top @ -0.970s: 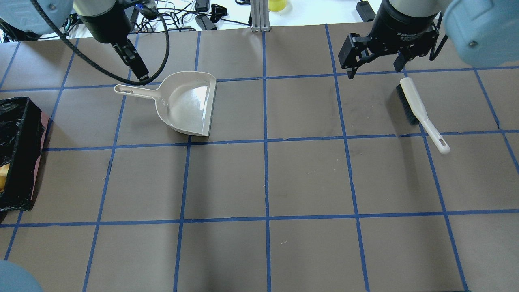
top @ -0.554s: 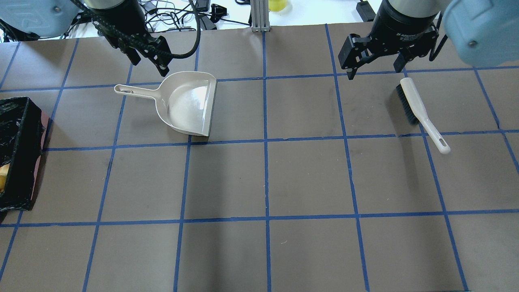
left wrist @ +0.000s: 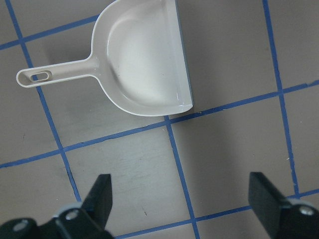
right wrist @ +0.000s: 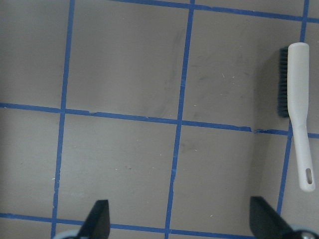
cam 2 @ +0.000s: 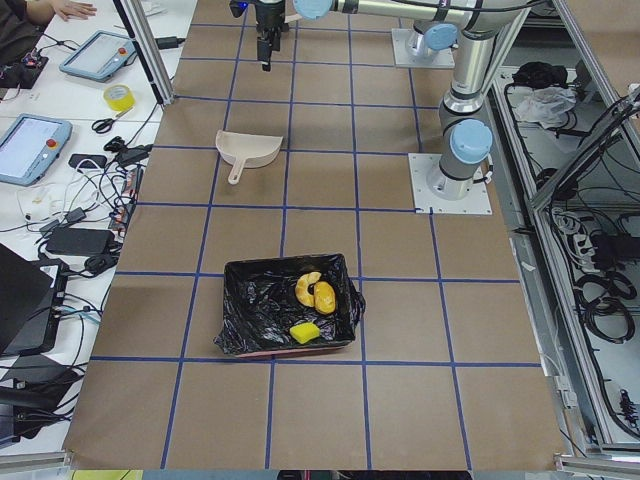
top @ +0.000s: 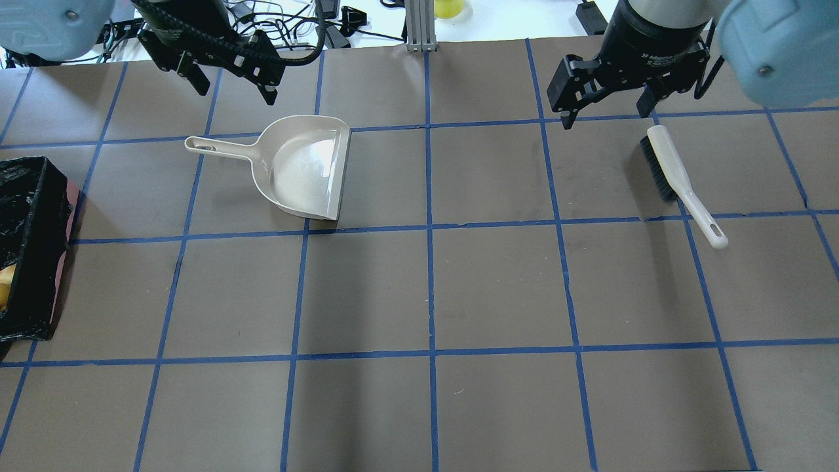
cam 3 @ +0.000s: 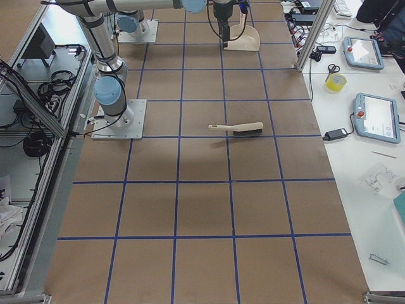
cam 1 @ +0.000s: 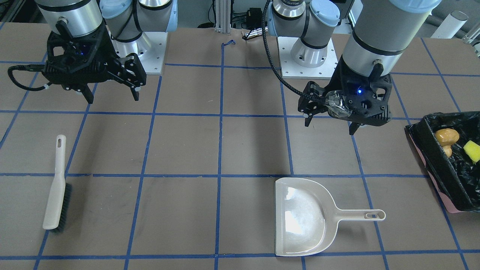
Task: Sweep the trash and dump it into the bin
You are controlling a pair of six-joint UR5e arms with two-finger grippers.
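Note:
The bin, pink-sided and lined with a black bag, holds all three pieces of trash: the yellow sponge wedge, the amber lump and the cream crescent. It sits at the table's left end. The beige dustpan lies empty on the table. My left gripper is open and empty above the table behind it. The dustpan also shows in the left wrist view. My right gripper is open and empty near the head of the brush.
The brown table is marked with a blue tape grid. Cables and small devices lie beyond its far edge. The side benches hold tablets and tape rolls.
My left gripper has turned at the wrist and drawn back and up from the dustpan handle. The right gripper, dustpan, brush and bin have not moved.

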